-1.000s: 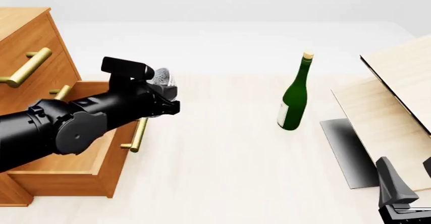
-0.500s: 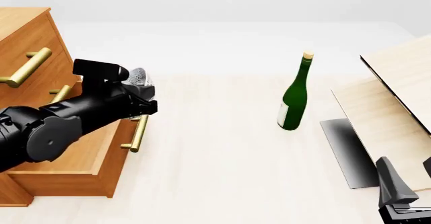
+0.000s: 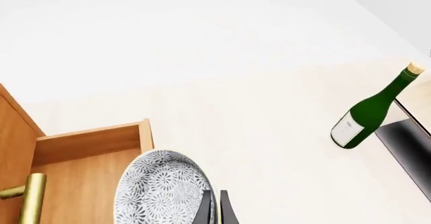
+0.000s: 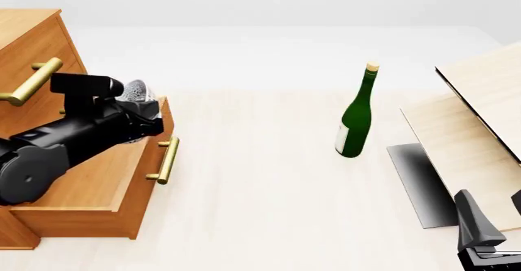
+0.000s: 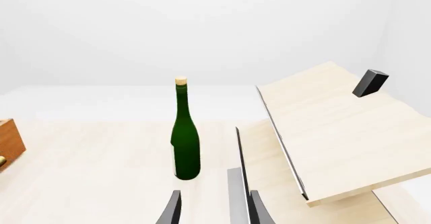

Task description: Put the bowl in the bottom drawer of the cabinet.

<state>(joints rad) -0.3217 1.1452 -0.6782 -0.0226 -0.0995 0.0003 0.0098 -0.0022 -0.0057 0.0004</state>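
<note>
Left gripper (image 4: 145, 113), clamped on the bowl (image 3: 165, 188), has swung left over the open bottom drawer (image 4: 89, 182); release looks next.

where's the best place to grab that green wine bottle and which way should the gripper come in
Probably the bottle's wide lower body, approached level from the right gripper's side. It stands upright and alone on the table, and the straight round body offers parallel faces; the neck is slim and sits high.

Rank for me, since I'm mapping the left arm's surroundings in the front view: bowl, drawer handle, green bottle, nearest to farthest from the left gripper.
1. The bowl, held at the left gripper, over the open bottom drawer.
2. The drawer handle, just below and to the right.
3. The green bottle, far off on the right side.
</note>
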